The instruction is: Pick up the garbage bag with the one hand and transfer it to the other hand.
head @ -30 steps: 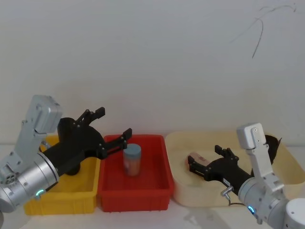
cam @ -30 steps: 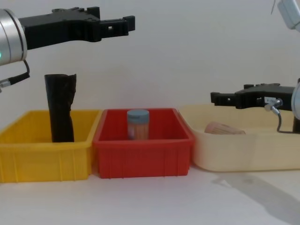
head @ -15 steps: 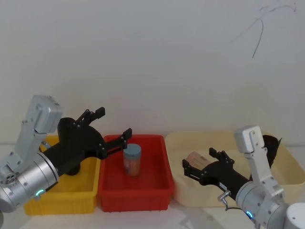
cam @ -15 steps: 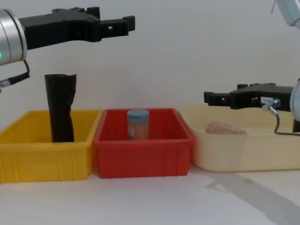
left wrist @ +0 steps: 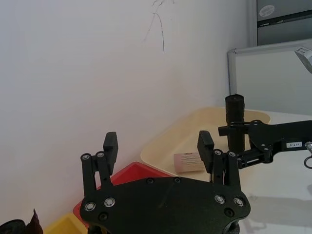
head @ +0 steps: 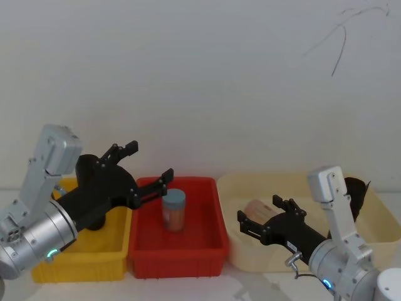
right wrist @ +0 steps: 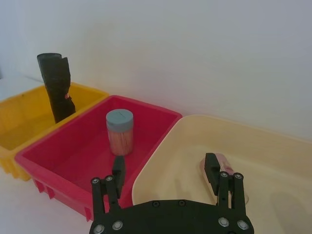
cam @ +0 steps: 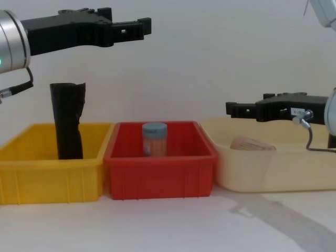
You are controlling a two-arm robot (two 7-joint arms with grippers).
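Bag (cam: 67,120): black roll standing upright in the yellow bin (cam: 51,167), lower left of the chest view, its ragged top rising above the rim; nothing grips it. Left gripper (cam: 136,27), upper left of the chest view, hangs high above the yellow bin and the red bin (cam: 160,170), fingers spread wide and empty. The red bin, centre, holds a blue-capped jar (cam: 155,139). Right gripper (cam: 234,109), at mid right, reaches leftward over the cream tray (cam: 262,169), fingers wide and empty, just above a pinkish packet (cam: 251,143) lying in the tray. All three containers stand side by side on the white table (cam: 168,223).
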